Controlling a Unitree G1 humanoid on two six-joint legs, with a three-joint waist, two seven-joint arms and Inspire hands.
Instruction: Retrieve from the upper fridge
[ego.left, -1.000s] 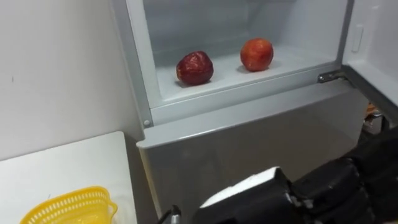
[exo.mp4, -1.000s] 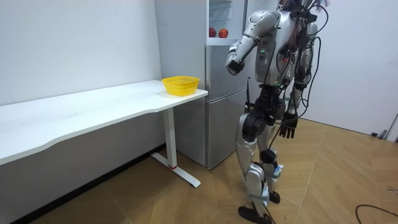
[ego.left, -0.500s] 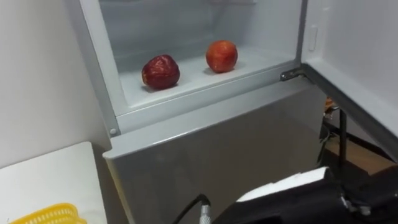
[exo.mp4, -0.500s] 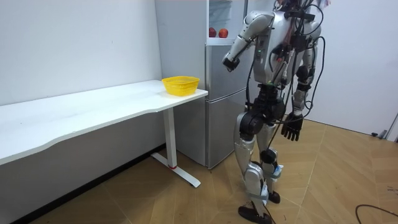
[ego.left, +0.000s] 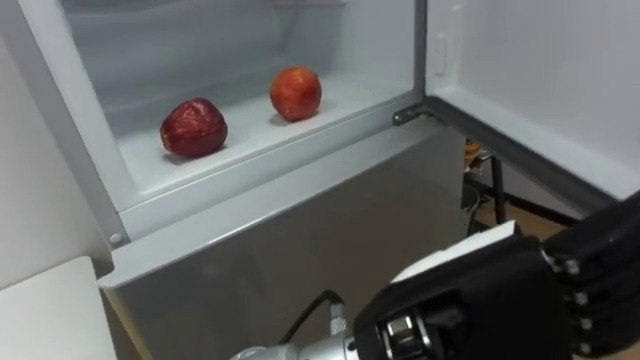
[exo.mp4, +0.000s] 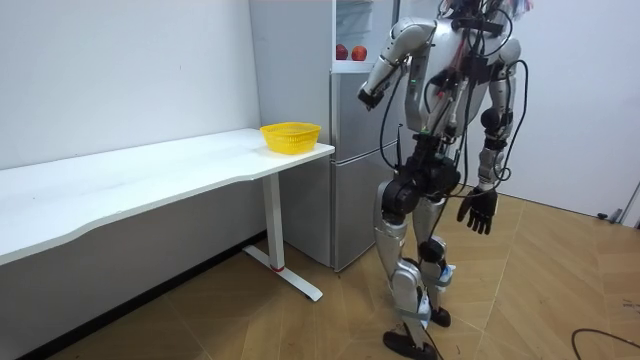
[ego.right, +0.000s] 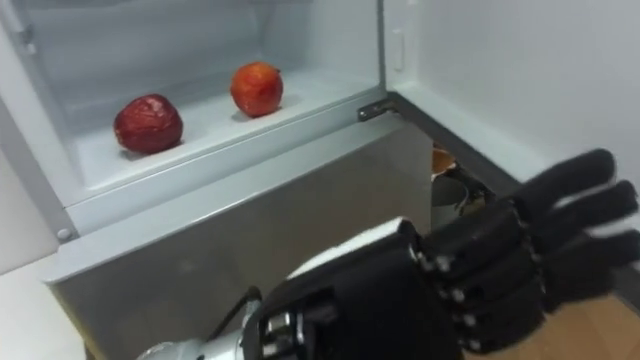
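Observation:
Two red fruits lie on the shelf of the open upper fridge (ego.left: 150, 175): a dark red one (ego.left: 194, 128) on the left and an orange-red one (ego.left: 295, 93) further right and back. My left hand (ego.right: 470, 280) hovers low in front of the shut lower fridge door (ego.left: 300, 230), below and right of the fruits. It is open, with fingers spread and nothing in it. In the room view this hand (exo.mp4: 366, 95) is raised to just below the level of the fridge shelf. My right hand (exo.mp4: 478, 211) hangs open at my side.
The upper fridge door (ego.left: 540, 90) stands open at the right. In the room view a yellow basket (exo.mp4: 290, 136) sits on the end of the white table (exo.mp4: 150, 170) beside the fridge. I stand on the wooden floor just in front of the fridge.
The eye view has swung right, so the fruits sit further left in the picture. My left hand has come up, its fingers now spread. The fruits have not moved.

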